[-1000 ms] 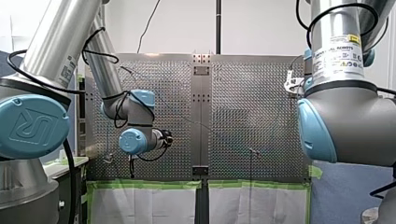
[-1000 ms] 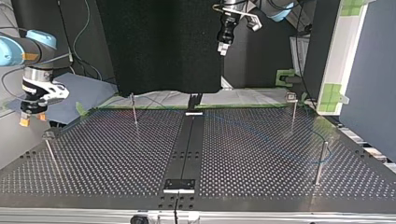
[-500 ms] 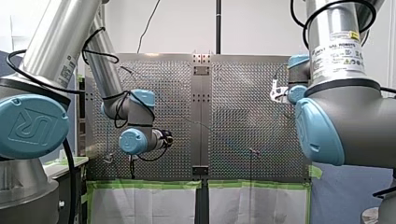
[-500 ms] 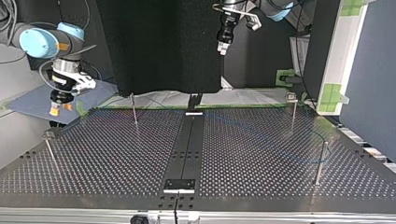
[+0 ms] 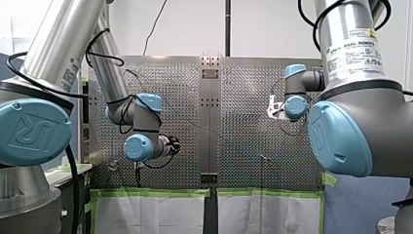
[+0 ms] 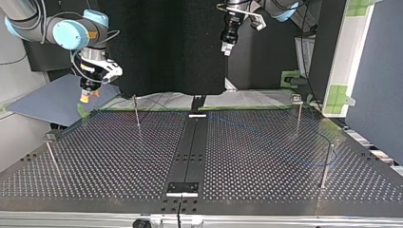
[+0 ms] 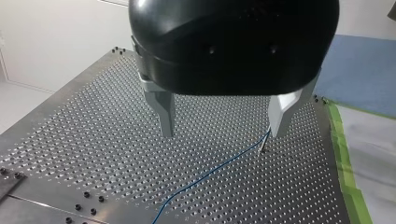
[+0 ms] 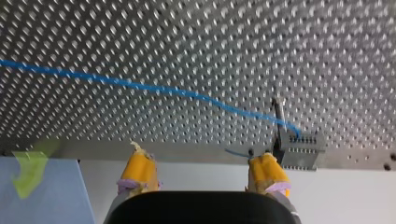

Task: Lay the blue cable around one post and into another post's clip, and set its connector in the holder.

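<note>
Our yellow-padded right tool (image 6: 87, 98) has swung toward the thin blue cable (image 8: 140, 87), open and empty; grasping probably comes next. Our black left tool (image 7: 222, 133), above it, gapes too.

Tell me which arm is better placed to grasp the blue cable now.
Probably left: my left end effector, open, hangs over the blue cable, while my right end effector is beyond the perforated table's edge.
</note>
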Tool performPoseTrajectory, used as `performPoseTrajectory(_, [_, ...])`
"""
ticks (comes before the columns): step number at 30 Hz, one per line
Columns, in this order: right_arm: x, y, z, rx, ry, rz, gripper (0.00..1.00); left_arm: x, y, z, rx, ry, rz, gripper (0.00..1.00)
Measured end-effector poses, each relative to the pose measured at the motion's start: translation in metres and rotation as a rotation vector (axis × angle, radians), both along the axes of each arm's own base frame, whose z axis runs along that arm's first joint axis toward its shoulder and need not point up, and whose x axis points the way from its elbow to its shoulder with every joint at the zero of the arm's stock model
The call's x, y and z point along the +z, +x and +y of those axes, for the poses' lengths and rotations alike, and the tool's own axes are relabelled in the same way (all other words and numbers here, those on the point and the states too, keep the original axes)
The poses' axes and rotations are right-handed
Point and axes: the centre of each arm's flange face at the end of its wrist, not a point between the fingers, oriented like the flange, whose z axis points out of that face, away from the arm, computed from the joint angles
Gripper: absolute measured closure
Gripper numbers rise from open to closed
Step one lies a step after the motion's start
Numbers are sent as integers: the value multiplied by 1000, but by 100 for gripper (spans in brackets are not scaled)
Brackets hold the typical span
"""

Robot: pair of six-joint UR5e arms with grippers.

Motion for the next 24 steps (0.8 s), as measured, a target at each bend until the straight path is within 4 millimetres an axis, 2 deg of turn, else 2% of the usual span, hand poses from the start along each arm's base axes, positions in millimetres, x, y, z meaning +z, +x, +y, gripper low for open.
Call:
performPoseTrajectory(9, [-3,35,22,91,22,17,0,1,6,3,23,-22,-5,0])
performPoseTrajectory(24, [-10,105,77,358,90,21,0,12,28,4,142,-26,-46,0])
